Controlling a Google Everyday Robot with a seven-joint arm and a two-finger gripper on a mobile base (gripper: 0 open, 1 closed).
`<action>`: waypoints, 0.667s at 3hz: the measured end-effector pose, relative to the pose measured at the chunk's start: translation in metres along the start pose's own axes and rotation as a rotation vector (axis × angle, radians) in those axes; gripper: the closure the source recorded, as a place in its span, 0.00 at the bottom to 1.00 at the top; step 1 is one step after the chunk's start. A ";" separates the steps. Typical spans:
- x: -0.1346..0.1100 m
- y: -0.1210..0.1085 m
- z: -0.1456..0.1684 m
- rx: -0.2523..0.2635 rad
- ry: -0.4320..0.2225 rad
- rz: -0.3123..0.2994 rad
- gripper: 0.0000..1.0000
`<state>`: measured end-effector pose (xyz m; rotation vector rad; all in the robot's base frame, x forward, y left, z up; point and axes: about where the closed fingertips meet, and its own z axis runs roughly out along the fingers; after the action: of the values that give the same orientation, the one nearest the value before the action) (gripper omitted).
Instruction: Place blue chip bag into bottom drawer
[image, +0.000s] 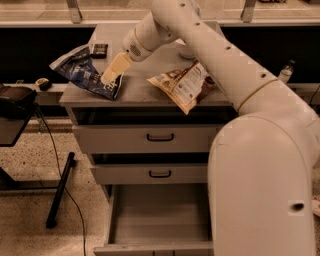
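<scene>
The blue chip bag (82, 70) lies crumpled on the left part of the cabinet top, dark navy with white lettering. My gripper (112, 71) hangs low over the bag's right end, at or just above its surface. The white arm reaches in from the right foreground and hides much of the right side of the cabinet. The bottom drawer (160, 215) is pulled out and shows a plain grey inside with nothing in it.
A larger tan-and-brown chip bag (182, 86) lies on the cabinet top right of centre. A small dark packet (99, 48) sits at the back left. Two shallower drawers with black handles (160, 137) are above. A black stand (15, 107) and a cable are at left.
</scene>
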<state>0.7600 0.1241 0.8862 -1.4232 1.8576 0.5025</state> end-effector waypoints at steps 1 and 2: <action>-0.025 0.019 0.024 -0.072 0.015 -0.005 0.18; -0.039 0.039 0.041 -0.137 0.016 -0.029 0.41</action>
<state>0.7404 0.1897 0.8837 -1.5460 1.8424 0.6156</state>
